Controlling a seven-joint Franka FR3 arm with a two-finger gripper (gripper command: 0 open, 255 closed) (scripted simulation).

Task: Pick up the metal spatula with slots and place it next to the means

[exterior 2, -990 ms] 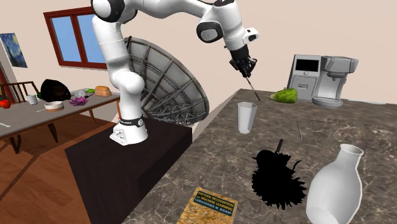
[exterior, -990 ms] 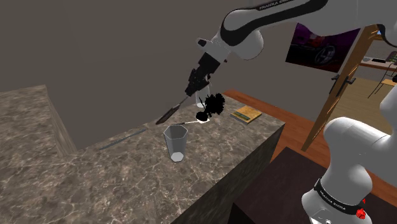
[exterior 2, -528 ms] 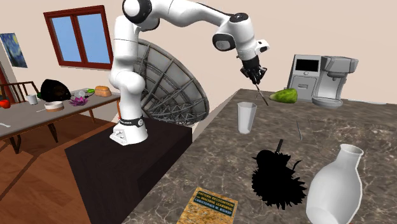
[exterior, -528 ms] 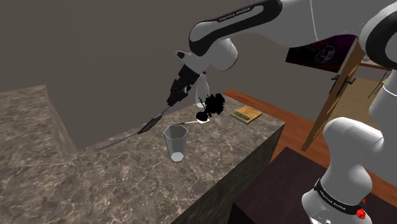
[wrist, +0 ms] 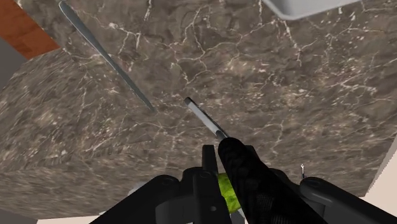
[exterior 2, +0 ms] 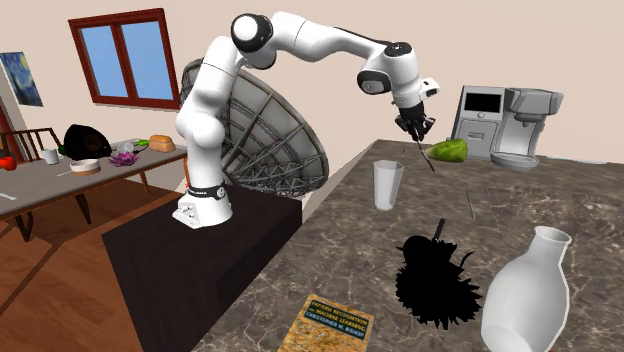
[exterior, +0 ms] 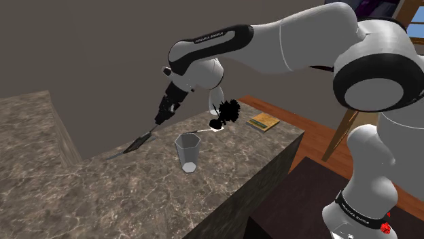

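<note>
Check the grasp first: the fingers point(exterior: 166, 108) are closed narrow on the handle of the spatula point(exterior: 140, 141), which hangs over the countertop point(exterior: 231, 170). In the shoulder view its long axis runs from the fingers toward 7 o'clock. The blade end is lowest and near the surface, but you cannot confirm contact. A long thin utensil point(wrist: 105, 54) lies near the blade, roughly parallel. The tumbler point(exterior: 187, 151) stands apart at 3 o'clock from the blade. Identify the placement target before you lower.
</note>
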